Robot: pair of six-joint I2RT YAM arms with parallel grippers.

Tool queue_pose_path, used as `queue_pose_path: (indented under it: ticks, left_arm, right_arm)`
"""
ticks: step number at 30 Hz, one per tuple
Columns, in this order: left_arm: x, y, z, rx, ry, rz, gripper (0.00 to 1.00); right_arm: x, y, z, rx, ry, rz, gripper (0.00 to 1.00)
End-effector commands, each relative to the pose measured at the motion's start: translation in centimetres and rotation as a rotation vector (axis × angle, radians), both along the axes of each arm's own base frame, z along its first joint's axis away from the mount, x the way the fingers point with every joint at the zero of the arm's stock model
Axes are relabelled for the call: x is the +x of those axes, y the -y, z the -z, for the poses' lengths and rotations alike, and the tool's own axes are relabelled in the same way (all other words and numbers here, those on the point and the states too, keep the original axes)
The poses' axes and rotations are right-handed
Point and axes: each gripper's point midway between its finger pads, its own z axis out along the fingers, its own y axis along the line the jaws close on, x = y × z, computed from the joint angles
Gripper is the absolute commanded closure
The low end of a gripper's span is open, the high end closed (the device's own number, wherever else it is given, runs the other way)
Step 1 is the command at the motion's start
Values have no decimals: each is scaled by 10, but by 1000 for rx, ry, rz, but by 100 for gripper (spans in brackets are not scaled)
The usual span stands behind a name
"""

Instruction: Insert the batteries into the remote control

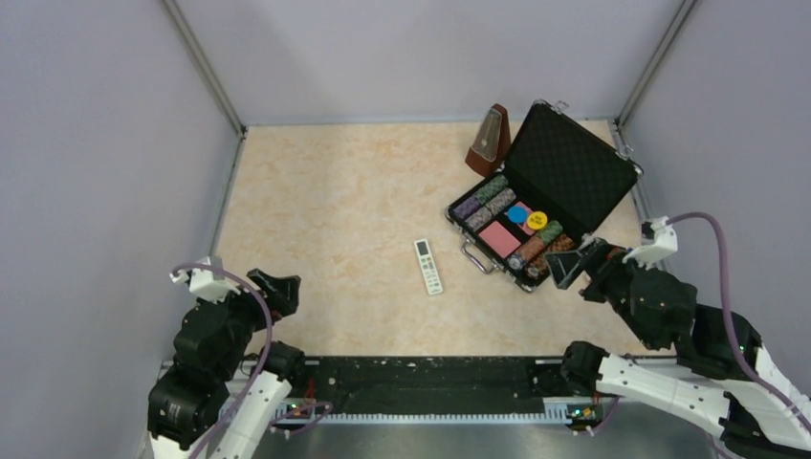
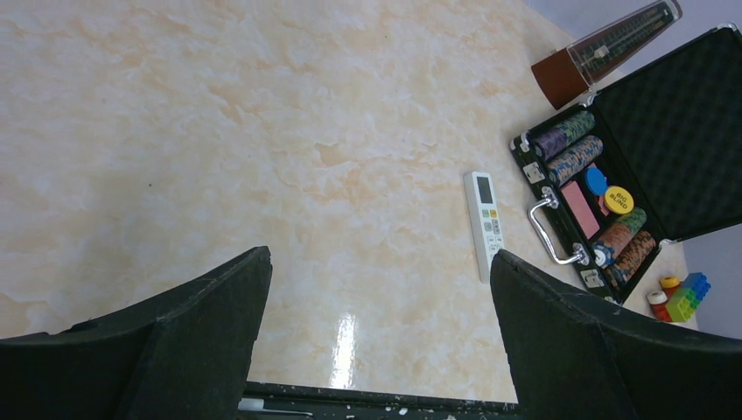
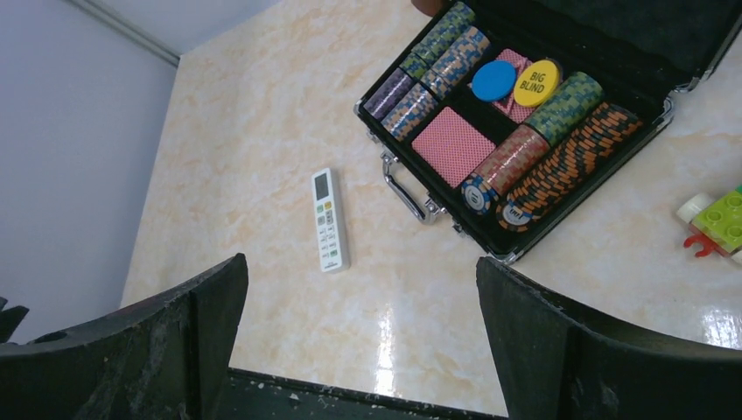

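Observation:
The white remote control (image 1: 428,266) lies face up on the marble-patterned table, buttons and small dark screen showing. It also shows in the left wrist view as the remote control (image 2: 484,223) and in the right wrist view as the remote control (image 3: 330,219). The batteries are out of view. My left gripper (image 1: 280,292) hovers open near the front left, well left of the remote, with nothing between its fingers (image 2: 381,258). My right gripper (image 1: 572,263) is open and empty (image 3: 360,262), at the front right beside the case's near corner.
An open black case (image 1: 574,167) filled with poker chips and cards sits just right of the remote, its chrome handle (image 3: 404,188) facing it. A brown metronome (image 1: 489,141) stands behind the case. Coloured toy blocks (image 3: 722,223) lie right of the case. Grey walls enclose the table.

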Motion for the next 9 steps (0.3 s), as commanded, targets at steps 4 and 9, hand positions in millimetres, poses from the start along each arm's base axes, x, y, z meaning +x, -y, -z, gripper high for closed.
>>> queue_pose_path:
  ticks: [4,9]
  left_arm:
    - [1,-4,-2,5,21,-18,1]
    - [4,-5,0,21,8,-26,1]
  right_arm:
    - [-10,37,-8,75,35,75,1]
    - [-14,42,-3,70,16,80,1]
